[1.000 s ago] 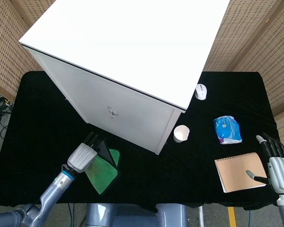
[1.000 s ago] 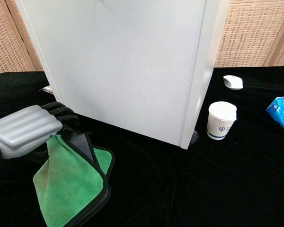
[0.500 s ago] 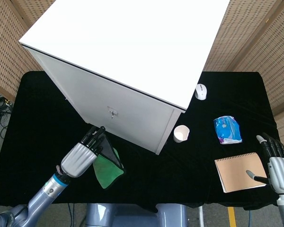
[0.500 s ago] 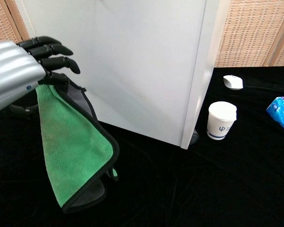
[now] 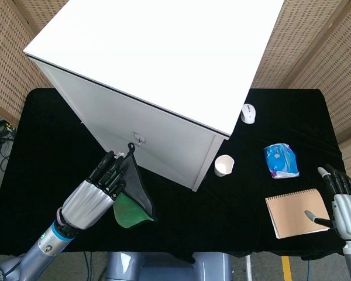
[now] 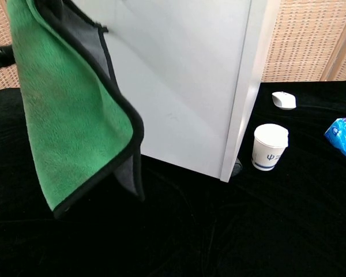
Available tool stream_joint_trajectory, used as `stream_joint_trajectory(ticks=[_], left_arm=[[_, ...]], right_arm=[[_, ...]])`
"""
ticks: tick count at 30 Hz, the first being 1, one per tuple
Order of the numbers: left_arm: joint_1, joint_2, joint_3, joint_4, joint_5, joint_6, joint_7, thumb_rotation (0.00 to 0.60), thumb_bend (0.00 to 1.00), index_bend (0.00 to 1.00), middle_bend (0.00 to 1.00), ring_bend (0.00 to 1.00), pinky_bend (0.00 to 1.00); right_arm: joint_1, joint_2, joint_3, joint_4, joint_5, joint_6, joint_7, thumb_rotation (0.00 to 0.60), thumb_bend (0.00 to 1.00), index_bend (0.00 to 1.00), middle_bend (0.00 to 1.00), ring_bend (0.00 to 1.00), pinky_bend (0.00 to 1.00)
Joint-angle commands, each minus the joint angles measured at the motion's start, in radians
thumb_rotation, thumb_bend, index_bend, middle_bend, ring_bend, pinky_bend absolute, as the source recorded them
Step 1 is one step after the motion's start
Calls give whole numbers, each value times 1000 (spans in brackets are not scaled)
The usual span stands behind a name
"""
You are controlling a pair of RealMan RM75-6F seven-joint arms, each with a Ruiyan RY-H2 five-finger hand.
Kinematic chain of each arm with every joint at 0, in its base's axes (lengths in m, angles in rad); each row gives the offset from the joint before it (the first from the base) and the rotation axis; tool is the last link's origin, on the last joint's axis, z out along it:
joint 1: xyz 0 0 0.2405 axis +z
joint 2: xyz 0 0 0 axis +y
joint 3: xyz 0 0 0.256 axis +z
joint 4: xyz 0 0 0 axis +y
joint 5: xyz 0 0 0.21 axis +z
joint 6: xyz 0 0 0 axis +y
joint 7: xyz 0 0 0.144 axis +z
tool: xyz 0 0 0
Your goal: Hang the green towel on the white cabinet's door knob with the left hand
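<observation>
My left hand (image 5: 96, 190) holds the green towel (image 5: 131, 199) up in front of the white cabinet (image 5: 158, 76). The towel's black hanging loop (image 5: 130, 150) stands just below and left of the small door knob (image 5: 139, 139); whether they touch I cannot tell. In the chest view the green towel (image 6: 75, 104) with its black edge hangs free at the upper left, off the table, and the hand is cut off by the frame's top. My right hand (image 5: 339, 202) hovers with fingers spread above the table's right front corner, holding nothing.
A paper cup (image 5: 224, 165) stands beside the cabinet's right corner. A white mouse (image 5: 248, 113), a blue packet (image 5: 280, 160) and a brown notebook (image 5: 296, 212) lie on the black table (image 5: 234, 205) to the right.
My left hand has lifted the towel off the table and carried it up toward the door knob. The right hand has not moved.
</observation>
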State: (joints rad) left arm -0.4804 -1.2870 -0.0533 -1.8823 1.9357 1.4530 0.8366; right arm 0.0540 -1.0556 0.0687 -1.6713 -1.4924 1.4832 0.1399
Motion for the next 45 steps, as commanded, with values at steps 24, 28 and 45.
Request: stream_joint_trajectory(ticks=[24,28,45], left_arm=[[51,38,-57,-109,109,-8,10,600,709,792,247,117,77],[49,24,-70,-96,95,-28,10,600,710,792,247,118,77],[61,7,-88,-87,101,-45,5,600,709,793,247,118,77]], right_arm=[[-2,-1,0,-2,-2,4,-3,600,66,0,0,0,0],[-2,0,2,-1,1,3,0,600,66,0,0,0,0],[-2,2,2,-1,-1,4,4,600,67,0,0,0,0]])
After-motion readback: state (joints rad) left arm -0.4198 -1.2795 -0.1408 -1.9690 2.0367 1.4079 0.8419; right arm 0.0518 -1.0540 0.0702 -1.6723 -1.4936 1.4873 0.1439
